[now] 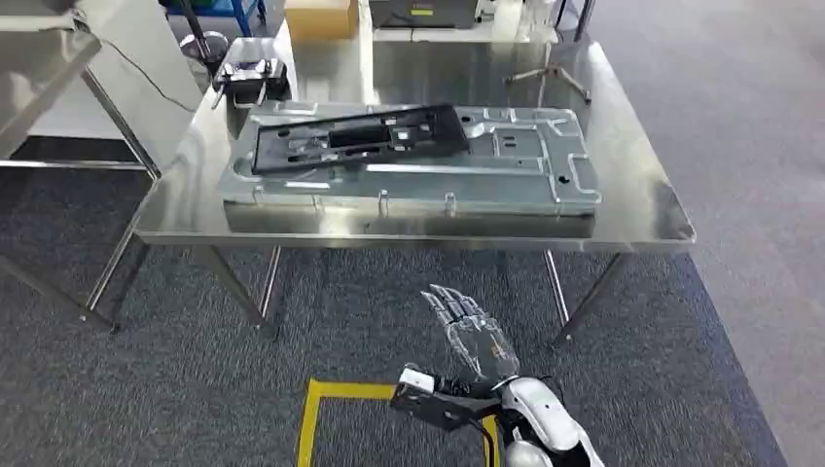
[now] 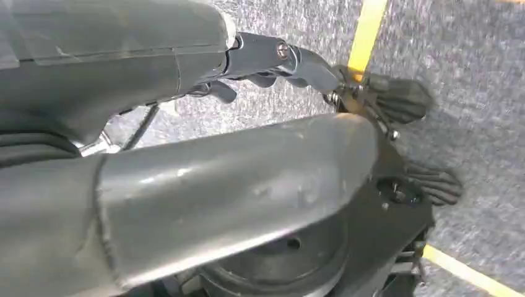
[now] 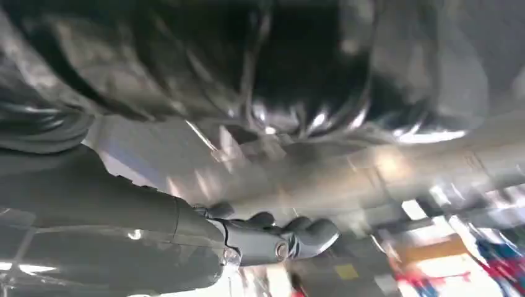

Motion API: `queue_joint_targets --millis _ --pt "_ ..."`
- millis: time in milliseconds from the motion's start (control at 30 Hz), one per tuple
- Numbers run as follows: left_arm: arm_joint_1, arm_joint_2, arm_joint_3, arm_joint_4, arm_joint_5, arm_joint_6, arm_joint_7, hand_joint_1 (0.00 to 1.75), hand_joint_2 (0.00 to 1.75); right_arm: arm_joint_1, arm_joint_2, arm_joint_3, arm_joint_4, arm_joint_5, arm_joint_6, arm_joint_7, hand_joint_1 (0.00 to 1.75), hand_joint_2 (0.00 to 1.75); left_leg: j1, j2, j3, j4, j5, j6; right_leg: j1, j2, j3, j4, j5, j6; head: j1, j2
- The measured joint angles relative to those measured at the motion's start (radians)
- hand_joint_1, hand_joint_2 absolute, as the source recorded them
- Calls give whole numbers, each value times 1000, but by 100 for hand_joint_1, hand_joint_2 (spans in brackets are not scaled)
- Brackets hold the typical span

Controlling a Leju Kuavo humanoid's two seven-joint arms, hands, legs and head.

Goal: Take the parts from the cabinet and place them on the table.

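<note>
Nearest, the right hand (image 1: 474, 336) hovers over grey carpet short of the table (image 1: 632, 209), fingers spread, holding nothing. On the table lies a large silver panel (image 1: 516, 161) with a black part (image 1: 355, 136) resting on its left half. The left hand (image 2: 347, 83) holds nothing.

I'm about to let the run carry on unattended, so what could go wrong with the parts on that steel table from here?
The long black plastic panel rests loosely on the large silver stamped metal sheet; a nudge could slide it off.

The sheet's front edge lies near the edge of the shiny steel table, so a push might tip it.

The right hand hangs open, below table height; lifting it could strike the table edge.
</note>
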Motion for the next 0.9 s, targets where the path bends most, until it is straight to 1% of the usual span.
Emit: queue_joint_targets --millis 33,67,100,133,167,200,233,267,300,333,367,400,433,467,500,533,567,600,633,667,700,733,767,800,833,867,900 --pt "0 -15 0 -18 6 -9 10 0 0 27 -2 -23 7 -4 -2 3 0 0 5 10 -10 -4 17 10 -7 7 -9 10 -24 4 0 0" --pt "1 -24 0 -38 11 -14 15 0 0 50 -2 -43 13 -5 -4 1 0 0 3 9 -27 -5 30 19 -6 13 -24 43 -91 5 0 0" --pt "2 -31 1 -56 13 -19 19 0 0 69 -3 -60 17 -6 -6 1 0 0 1 12 -45 -4 42 27 -7 16 -39 105 -168 7 0 0" --pt "3 -40 1 -68 17 -24 24 0 0 84 -3 -71 22 -7 -4 4 0 0 -1 14 -64 -3 56 30 -7 17 -52 180 -232 10 0 0" --pt "2 -47 1 -80 20 -27 27 0 0 98 -3 -80 25 -10 1 14 0 0 -5 17 -85 -3 70 32 -7 18 -62 255 -265 12 0 0" --pt "2 -54 1 -92 24 -30 34 0 0 112 -3 -92 28 -16 13 31 0 0 -8 17 -101 1 84 33 -7 18 -62 304 -256 11 0 0" --pt "1 -61 1 -102 30 -30 41 0 0 132 -3 -108 32 -24 25 51 0 0 -10 18 -123 6 97 32 -7 19 -45 320 -216 10 0 0" --pt "2 -64 1 -110 31 -30 45 0 0 153 -3 -126 37 -33 35 63 0 0 -12 17 -144 12 108 31 -7 19 -13 302 -170 7 0 0" --pt "2 -68 1 -116 30 -29 49 0 0 178 -1 -152 45 -42 45 67 0 0 -14 16 -162 17 117 30 -7 19 36 254 -138 2 0 0" --pt "2 -74 1 -122 18 -24 51 0 0 205 3 -195 59 -46 67 68 0 0 -15 14 -177 24 127 28 -3 19 112 163 -142 -7 0 0" --pt "2 -79 1 -127 4 -20 51 0 0 227 10 -241 74 -45 91 68 0 0 -18 12 -184 31 133 23 7 18 199 55 -186 -17 0 0" --pt "5 -81 1 -132 -9 -19 51 0 0 245 19 -284 92 -34 110 55 0 0 -20 12 -186 37 140 19 7 13 251 -37 -223 -20 0 0" --pt "7 -84 1 -136 -21 -17 50 0 0 256 36 -359 131 -12 134 27 0 0 -17 15 -188 37 149 12 11 13 250 -48 -228 -19 0 0" --pt "7 -84 1 -141 -33 -12 48 0 0 266 55 -434 174 15 154 -7 0 0 -13 16 -188 30 161 6 15 14 246 -46 -220 -24 -1 0" --pt "8 -85 1 -143 -47 -6 44 0 0 267 73 -519 229 58 179 -49 0 0 -14 15 -189 25 172 0 13 14 241 -50 -208 -30 0 0" --pt "7 -85 5 -149 -63 -1 40 0 0 263 101 -629 297 117 216 -84 0 0 -14 13 -200 28 172 -3 1 7 226 -60 -188 -37 0 0" --pt "8 -87 7 -150 -77 0 34 0 0 252 124 -726 349 163 246 -101 0 0 -14 10 -213 51 116 -12 2 5 207 -58 -172 -40 -1 0" --pt "8 -88 8 -151 -88 3 32 0 0 244 145 -832 399 203 270 -101 0 0 -9 10 -225 100 44 -18 0 1 190 -58 -161 -49 0 0" --pt "7 -88 8 -152 -101 8 29 0 0 228 163 -929 442 219 305 -79 0 0 -4 10 -234 164 -20 -23 1 1 172 -56 -149 -48 -1 0" --pt "7 -88 8 -152 -119 16 24 0 0 205 185 -1043 485 221 340 -41 0 0 -2 10 -239 232 -65 -27 1 1 153 -52 -136 -46 -1 0" --pt "7 -88 8 -152 -133 24 15 0 0 173 215 -1175 524 219 373 5 0 0 -1 10 -239 297 -71 -31 1 1 128 -44 -122 -45 -1 0" --pt "6 -87 8 -152 -145 32 9 0 0 153 238 -1278 550 212 393 41 0 0 -1 10 -229 322 -43 -31 1 1 106 -36 -111 -43 -1 0" --pt "3 -86 8 -152 -155 39 5 0 0 130 257 -1364 567 203 398 72 0 0 0 10 -201 315 9 -31 1 1 81 -24 -101 -40 -1 0" --pt "2 -86 8 -152 -161 48 3 0 0 107 272 -1431 578 194 395 103 0 0 0 10 -159 278 52 -29 1 1 58 -11 -92 -37 -1 0" --pt "0 -85 8 -152 -165 59 2 0 0 84 293 -1518 591 183 382 145 0 0 -1 9 -97 210 66 -24 1 3 36 1 -84 -35 -1 0" --pt "-7 -85 8 -152 -167 66 3 0 0 61 311 -1581 598 176 373 165 0 0 -3 8 -25 110 13 -17 2 6 24 13 -74 -31 -1 0" --pt "-11 -86 8 -154 -167 73 8 0 0 43 324 -1632 603 171 367 175 0 0 -9 7 32 11 -26 -12 5 8 16 19 -67 -24 -1 0"
